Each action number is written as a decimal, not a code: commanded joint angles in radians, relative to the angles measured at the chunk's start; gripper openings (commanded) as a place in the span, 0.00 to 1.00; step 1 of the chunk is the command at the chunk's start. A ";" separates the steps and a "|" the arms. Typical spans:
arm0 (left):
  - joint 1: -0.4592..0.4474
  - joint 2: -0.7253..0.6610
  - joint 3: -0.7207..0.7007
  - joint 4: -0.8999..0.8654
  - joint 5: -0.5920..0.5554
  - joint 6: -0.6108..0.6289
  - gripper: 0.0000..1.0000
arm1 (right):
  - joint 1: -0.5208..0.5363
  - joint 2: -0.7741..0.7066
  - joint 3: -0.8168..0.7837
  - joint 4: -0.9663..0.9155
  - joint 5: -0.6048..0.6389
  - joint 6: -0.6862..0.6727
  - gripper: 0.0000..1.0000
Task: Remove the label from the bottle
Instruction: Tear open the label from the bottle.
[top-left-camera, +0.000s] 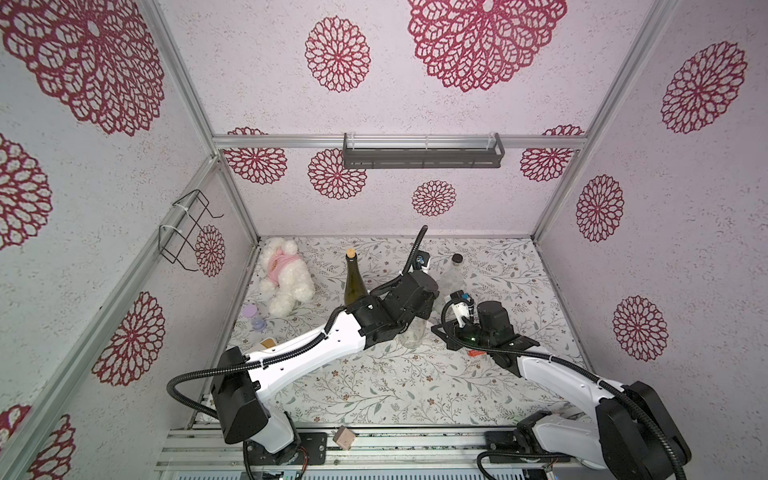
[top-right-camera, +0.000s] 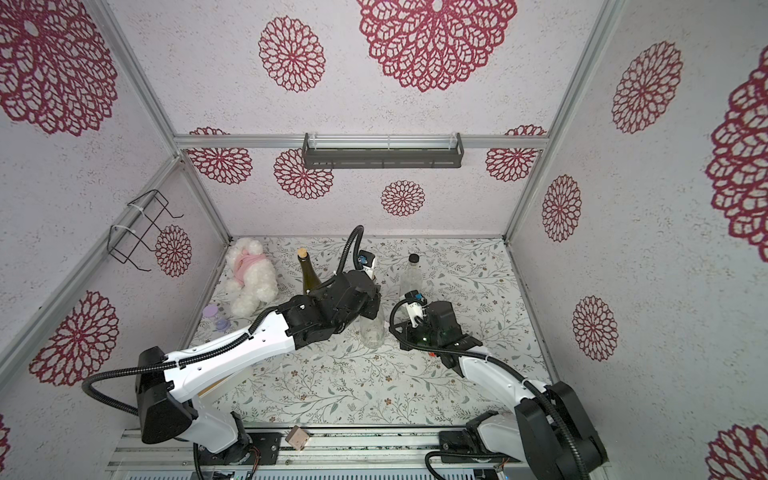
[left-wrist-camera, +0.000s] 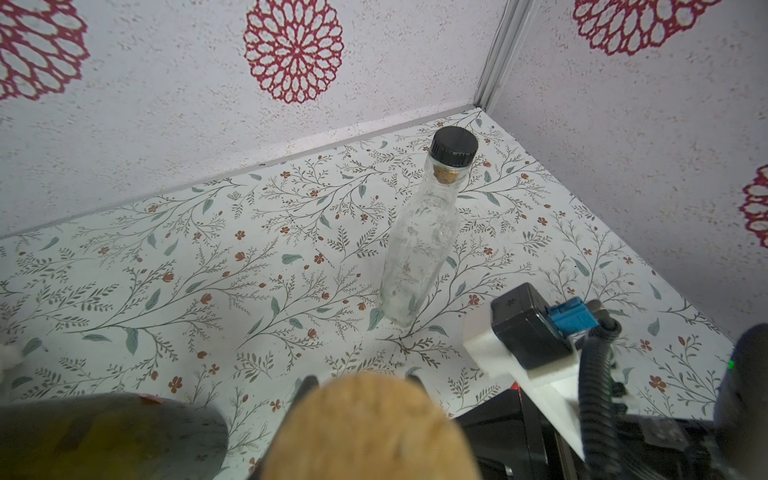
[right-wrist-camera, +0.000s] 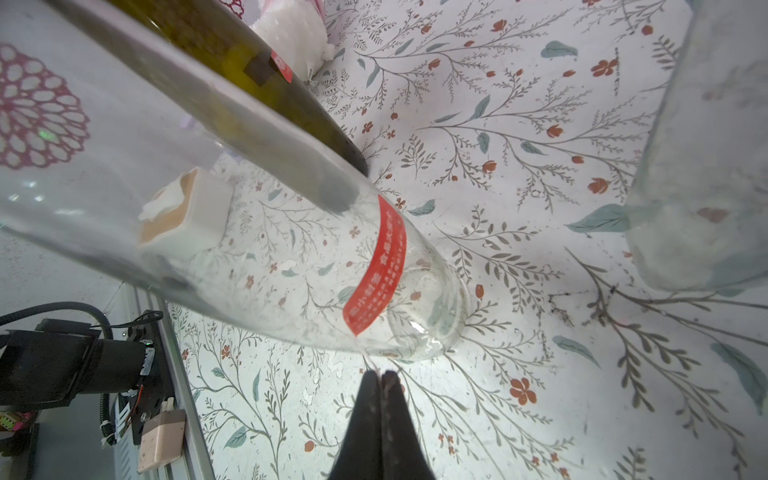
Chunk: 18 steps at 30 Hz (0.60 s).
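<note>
3 pale walls (top-left-camera: 415, 104) carry crimson rosettes (top-left-camera: 337, 54); grey shelf (top-left-camera: 422, 160); wire rack (top-left-camera: 185, 231); floral tabletop (top-left-camera: 374, 386).

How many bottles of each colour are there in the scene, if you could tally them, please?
Clear: 2, the black-capped bottle and the red-labelled bottle
Green: 1, the wine bottle
Total: 3

Neck of clear glass bottle (top-left-camera: 412, 332) hidden under black left wrist (top-left-camera: 409, 297), both top views; print on red strip label (right-wrist-camera: 377, 266) unreadable; tan cork (left-wrist-camera: 368, 430) blurred, cut off.
</note>
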 joint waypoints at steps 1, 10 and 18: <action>0.009 0.006 0.008 -0.061 0.020 0.003 0.27 | -0.011 -0.017 0.006 -0.007 -0.016 -0.027 0.00; 0.011 0.005 0.006 -0.056 0.051 0.038 0.27 | -0.036 0.000 0.025 -0.039 -0.024 -0.055 0.00; 0.009 0.014 0.015 -0.078 0.082 0.079 0.28 | -0.060 0.032 0.057 -0.078 -0.045 -0.093 0.00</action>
